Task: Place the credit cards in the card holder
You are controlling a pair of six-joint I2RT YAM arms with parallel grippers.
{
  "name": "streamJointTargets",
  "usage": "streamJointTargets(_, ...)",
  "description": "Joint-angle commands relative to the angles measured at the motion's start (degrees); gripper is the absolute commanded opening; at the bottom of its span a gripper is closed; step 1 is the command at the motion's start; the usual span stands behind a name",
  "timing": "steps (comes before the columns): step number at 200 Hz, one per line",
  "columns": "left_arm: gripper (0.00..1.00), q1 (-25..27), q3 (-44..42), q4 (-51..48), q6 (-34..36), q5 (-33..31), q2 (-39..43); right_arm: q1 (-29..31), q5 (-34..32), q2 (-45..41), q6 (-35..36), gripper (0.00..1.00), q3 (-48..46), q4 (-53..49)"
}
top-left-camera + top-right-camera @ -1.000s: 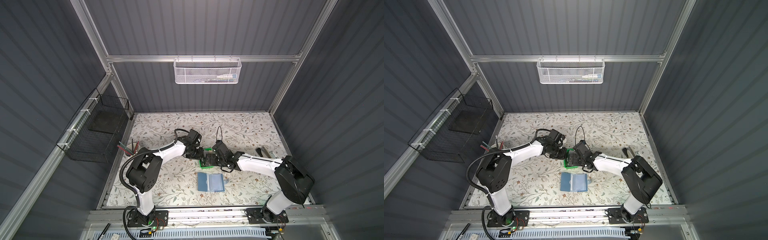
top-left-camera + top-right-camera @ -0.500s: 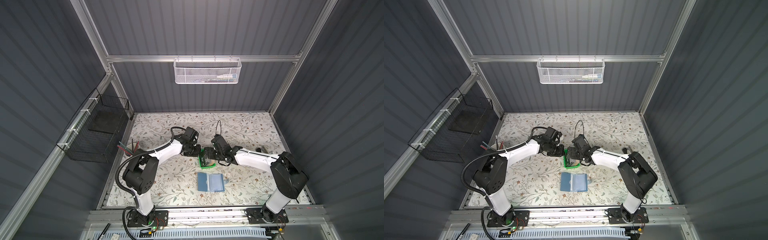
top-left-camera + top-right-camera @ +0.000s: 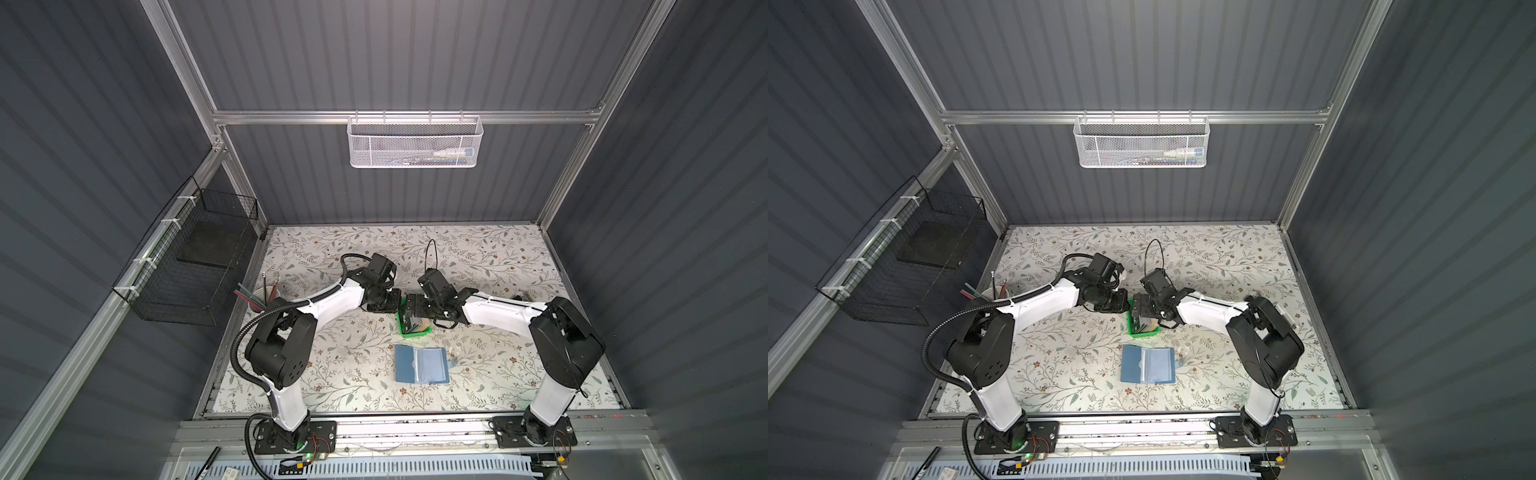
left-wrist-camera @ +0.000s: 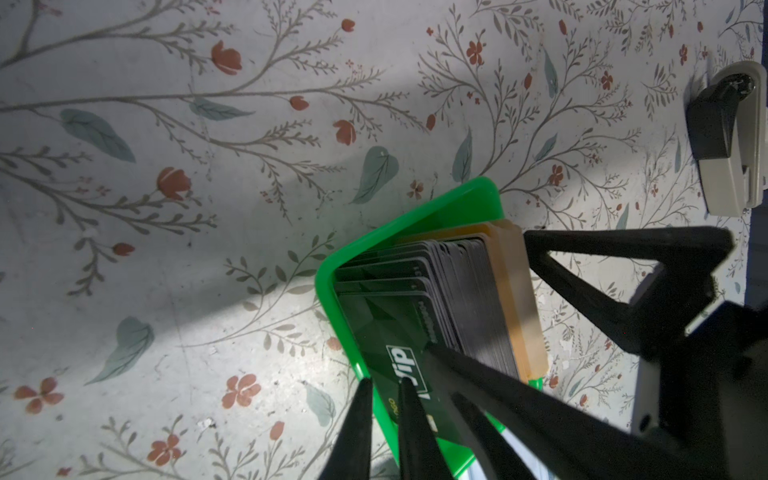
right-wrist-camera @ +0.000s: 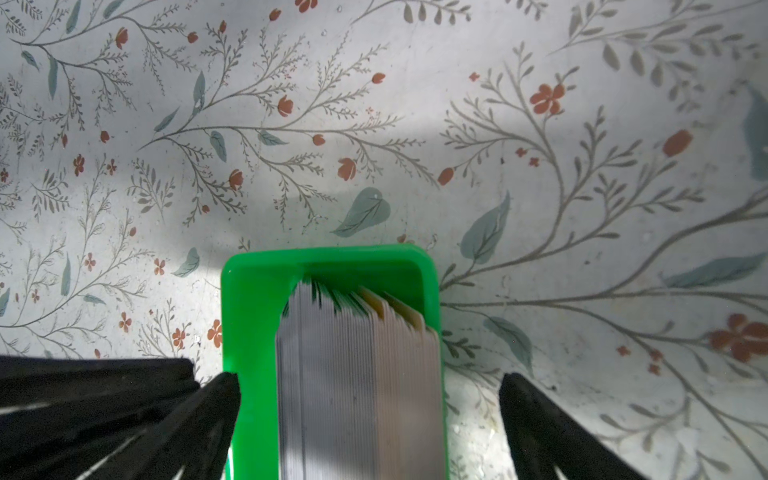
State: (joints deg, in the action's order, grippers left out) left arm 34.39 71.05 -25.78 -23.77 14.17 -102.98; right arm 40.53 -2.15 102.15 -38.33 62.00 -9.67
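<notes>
- Pinches a wall of the small green plastic tray (image 5: pixel 328 257) with the left gripper (image 4: pixel 384 384): fingers narrow, one outside the green wall, the other inside against the dark card with white marks (image 4: pixel 374 320).
- Hangs the right gripper (image 5: pixel 370 380) over the same tray with fingers spread wide, one just beside the outer wall, the other well apart past the opposite side; grips nothing.
- Against a second ago, sets both wrists slightly further toward 12 o'clock in both top views and uncovers more of the tray, then mostly hidden under the two grippers.
- Keeps the stack of thin grey, dark and tan credit cards (image 5: pixel 353 353) on edge inside the tray, leaning together; lifts none so far.
- Leaves the flat blue book-style card holder (image 3: pixel 422 365) open on the floral worktop (image 3: pixel 332 365), clear sleeves facing up, at 6 o'clock from the tray, near but not touching.
- Shows no card in the sleeves, as far as the top views allow.
- Reads as set-up for a first pick: tray steadied on the left, right fingers free to close on one card; risks dragging several tightly packed cards out at once.
</notes>
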Motion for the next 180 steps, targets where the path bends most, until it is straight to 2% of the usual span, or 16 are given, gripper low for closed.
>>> streamJointTargets(1,0.15,-0.24,0.56,-1.01,-0.43,0.90,-0.77,-0.28,1.06,1.56,1.50,0.99,2.46,-2.39)
streamJointTargets(128,0.14,-0.29,1.08,-1.02,-1.02,1.69,-3.26,-0.37,1.82,4.47,2.53,0.99,6.02,-4.39)
streamJointTargets(180,0.14,-0.24,1.11,-0.86,-0.93,1.73,-3.58,-0.46,-1.14,4.41,1.29,0.99,5.00,-6.05)
